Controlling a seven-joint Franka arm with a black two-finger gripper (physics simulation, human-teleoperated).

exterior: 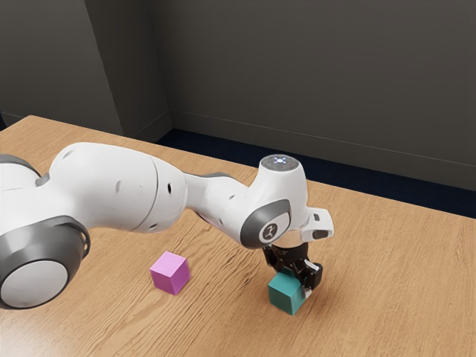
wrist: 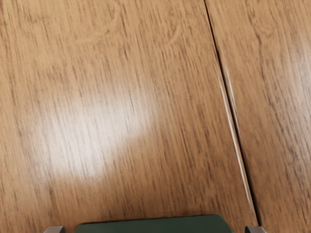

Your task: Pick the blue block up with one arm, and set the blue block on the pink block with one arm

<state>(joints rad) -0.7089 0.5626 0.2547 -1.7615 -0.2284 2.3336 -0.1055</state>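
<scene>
Now, gripper [exterior: 296, 278]: spread, straddling blue block [exterior: 286, 296], small gaps both sides
Blue block: on table [exterior: 394, 282], well apart from pink block [exterior: 169, 272]
Risk: shallow top-edge grip, block twists or slips when lifted

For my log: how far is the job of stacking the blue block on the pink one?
Reach done: the gripper is at the blue block, which sits on the table apart from the pink block. Lifting and stacking are left.
</scene>
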